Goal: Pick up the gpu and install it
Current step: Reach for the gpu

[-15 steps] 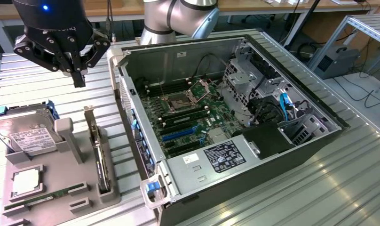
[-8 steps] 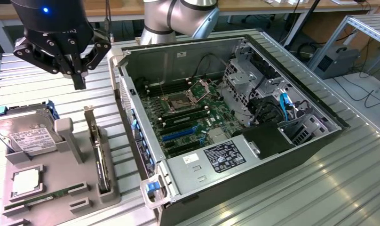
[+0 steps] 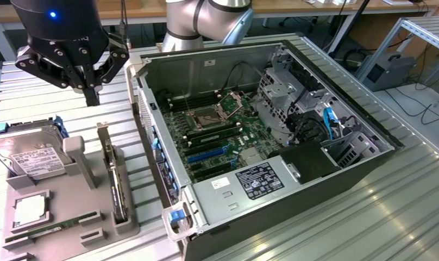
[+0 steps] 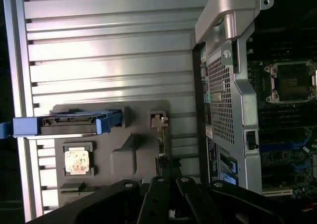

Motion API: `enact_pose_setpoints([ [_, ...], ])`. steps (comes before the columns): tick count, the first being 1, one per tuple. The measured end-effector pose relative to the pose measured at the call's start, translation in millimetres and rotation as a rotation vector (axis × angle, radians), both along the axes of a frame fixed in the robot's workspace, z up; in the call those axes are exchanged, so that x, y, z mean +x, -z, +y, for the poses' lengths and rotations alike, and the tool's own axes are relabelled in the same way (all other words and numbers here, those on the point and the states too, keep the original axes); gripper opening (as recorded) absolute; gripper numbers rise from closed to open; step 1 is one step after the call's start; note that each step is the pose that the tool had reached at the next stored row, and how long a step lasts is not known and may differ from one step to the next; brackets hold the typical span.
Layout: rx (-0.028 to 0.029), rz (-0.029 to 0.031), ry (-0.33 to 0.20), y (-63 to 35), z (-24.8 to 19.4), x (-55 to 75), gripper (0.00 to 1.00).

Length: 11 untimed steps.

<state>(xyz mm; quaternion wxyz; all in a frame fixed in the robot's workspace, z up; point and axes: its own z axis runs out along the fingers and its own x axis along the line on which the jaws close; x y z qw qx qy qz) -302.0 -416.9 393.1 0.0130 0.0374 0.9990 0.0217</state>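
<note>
**Gripper** (image 3: 93, 99): upper left of the exterior view, hanging above the bench (image 3: 364, 217). Its fingers are pressed together and hold nothing.

**Gpu** (image 3: 112, 174): lower left, standing on edge in a slot of the grey holder tray (image 3: 67, 196). Its silver bracket is at the end nearer the frame's top. It sits below the gripper, apart from it.

**Hard drive** (image 3: 31, 157): same tray, left of the gpu, label facing up.

**Processor chip** (image 3: 31, 209) and **memory stick** (image 3: 49, 231): in recesses in the tray's lower part.

**Open computer case** (image 3: 198, 68): centre frame, just right of the tray, with the motherboard (image 3: 227, 136) exposed.
</note>
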Motion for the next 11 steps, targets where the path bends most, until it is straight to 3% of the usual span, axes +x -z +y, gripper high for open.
enact_pose_setpoints([
  [6, 0.0, -0.0001, 0.0, 0.1, -8.7, 0.0, 0.11],
  [11, 0.0, -0.0001, 0.0, 0.3, -19.0, 0.0, 0.11],
])
